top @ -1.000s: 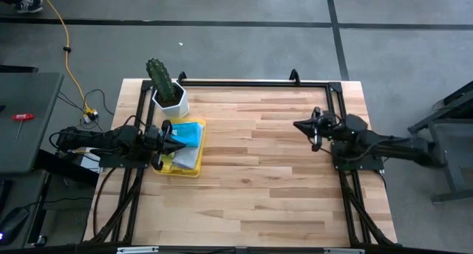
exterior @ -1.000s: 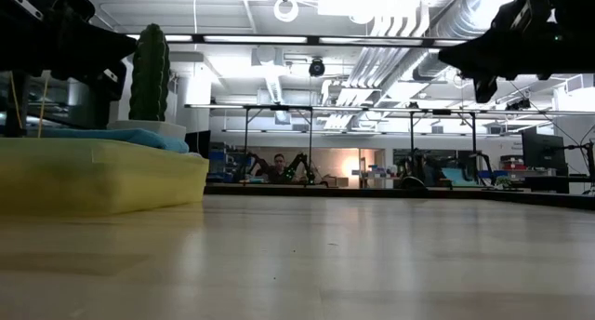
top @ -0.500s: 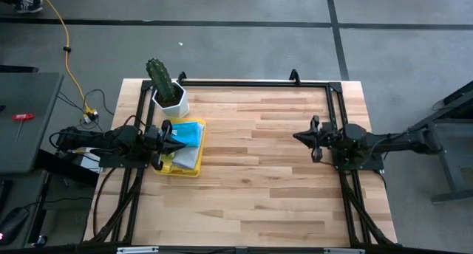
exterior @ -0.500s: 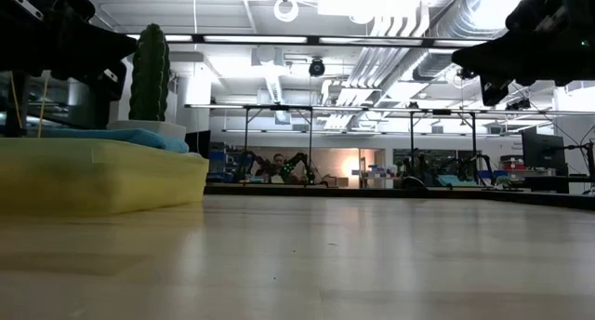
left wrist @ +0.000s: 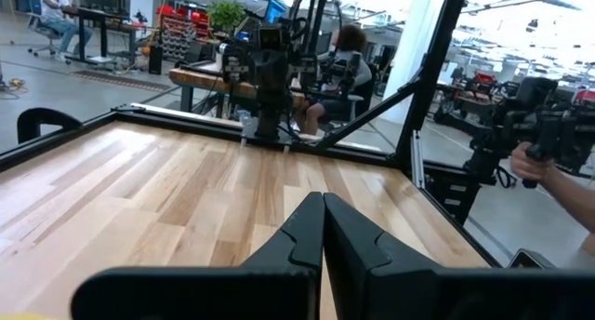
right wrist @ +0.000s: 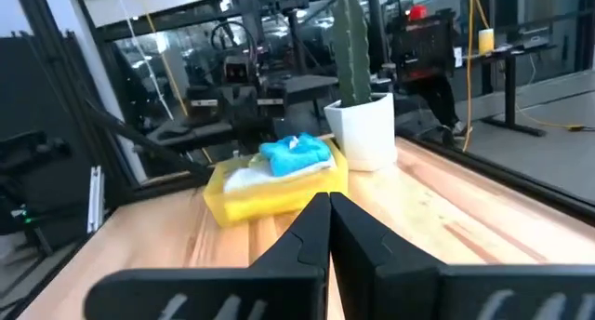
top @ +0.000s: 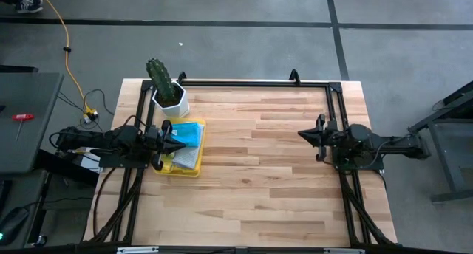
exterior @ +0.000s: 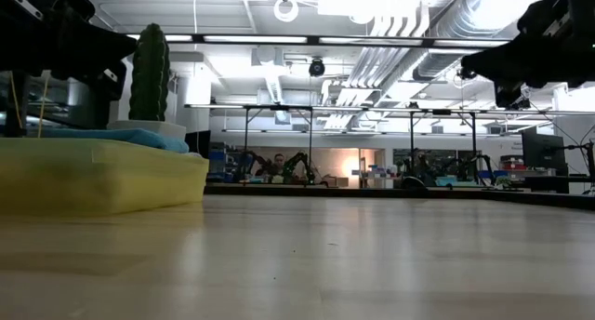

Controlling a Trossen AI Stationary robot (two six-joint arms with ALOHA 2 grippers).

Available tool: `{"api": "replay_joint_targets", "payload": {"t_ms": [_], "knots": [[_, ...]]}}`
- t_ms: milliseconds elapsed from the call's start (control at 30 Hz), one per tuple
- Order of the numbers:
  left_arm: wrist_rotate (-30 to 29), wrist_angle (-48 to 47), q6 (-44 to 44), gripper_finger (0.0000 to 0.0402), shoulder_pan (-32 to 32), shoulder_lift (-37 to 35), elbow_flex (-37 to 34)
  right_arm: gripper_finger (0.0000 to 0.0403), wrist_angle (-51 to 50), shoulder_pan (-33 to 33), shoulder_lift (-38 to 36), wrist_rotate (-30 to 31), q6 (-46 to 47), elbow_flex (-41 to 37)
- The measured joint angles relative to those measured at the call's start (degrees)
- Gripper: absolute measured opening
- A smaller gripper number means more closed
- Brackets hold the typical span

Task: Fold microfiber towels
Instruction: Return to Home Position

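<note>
You are looking at a cactus (top: 158,77) standing in a white pot (top: 174,103) near the bench's (top: 266,180) upper-left corner in the high view. A yellow tray (top: 186,172) is sitting just beside the pot. A yellow cable (top: 66,36) is trailing across the floor.

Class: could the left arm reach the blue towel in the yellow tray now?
Probably yes: the shut left hand hovers over the translucent yellow plastic tray, beside the uncovered light blue microfiber towel.

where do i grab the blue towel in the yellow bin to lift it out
Probably the bunched crest of the blue towel, which rises above the rim of the yellow bin. Come down from above: the bin walls block a side approach and the cactus pot stands close beside it. The left gripper, shut, is nearest; the right gripper waits opposite.
</note>
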Motion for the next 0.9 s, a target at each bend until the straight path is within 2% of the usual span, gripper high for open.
{"api": "replay_joint_targets", "payload": {"t_ms": [267,467,900], "knots": [[0.0,0.2,0.0,0.0001,0.0,0.5,0.1,0.0000,-1.1,0.0,0.1,-0.4,-3.6,-0.7],[0.1,0.2,0.0,0.0001,0.0,0.5,0.1,0.0000,-2.3,0.0,0.9,-7.4,-7.1,-0.7],[0.0,0.2,0.0,0.0001,0.0,0.5,0.1,0.0000,-2.3,0.0,1.2,-7.4,-8.7,-0.7]]}}
